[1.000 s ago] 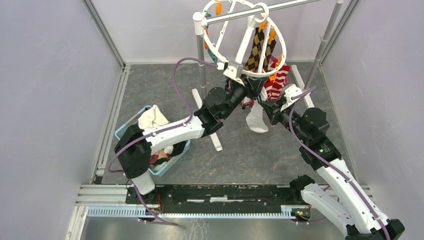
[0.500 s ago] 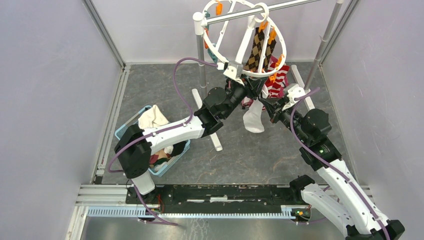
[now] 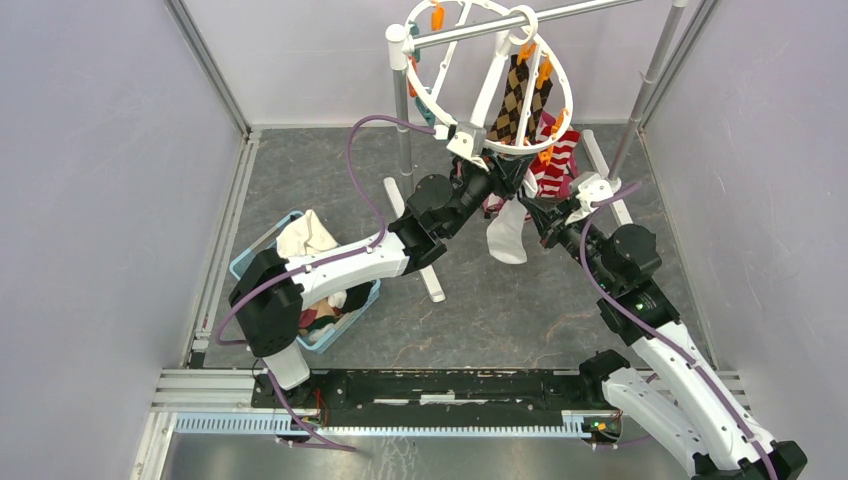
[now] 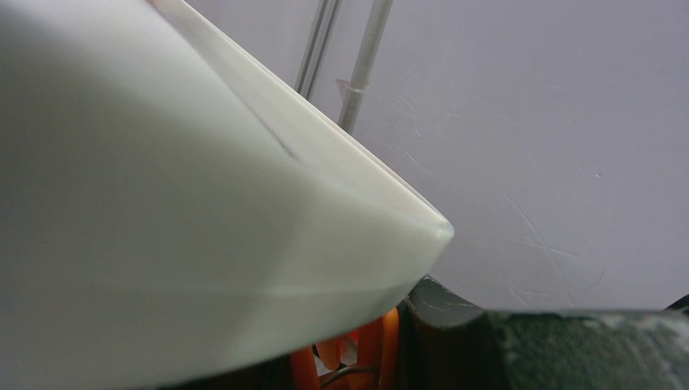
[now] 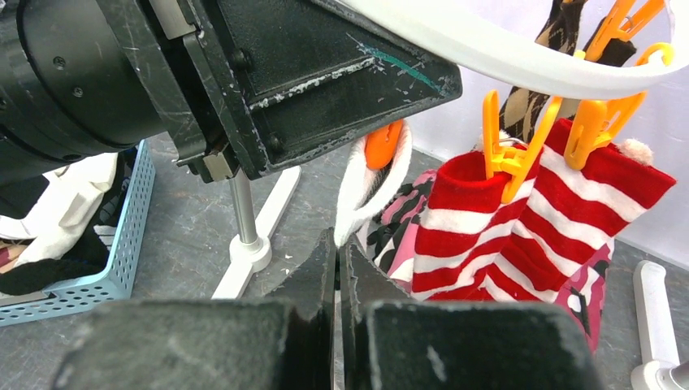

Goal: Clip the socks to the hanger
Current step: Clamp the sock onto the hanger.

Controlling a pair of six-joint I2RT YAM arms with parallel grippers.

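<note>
From above: pinches a limp white sock (image 3: 506,238) by the cuff in the shut right claw (image 3: 541,212), just under the hanger (image 3: 563,105) rim; left claw (image 3: 497,184) alongside.

Left wrist: squeezes an orange clothespin (image 4: 357,359) beneath white hanger plastic.

Right wrist: holds cuff just below that peg. Seems light, soft, floppy; best held at cuff edge.

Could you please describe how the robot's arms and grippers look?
The left arm and right arm have white shells and black joints, each trailing a purple cable. The right gripper has black wedge fingers; the left gripper is black with white scratches.
</note>
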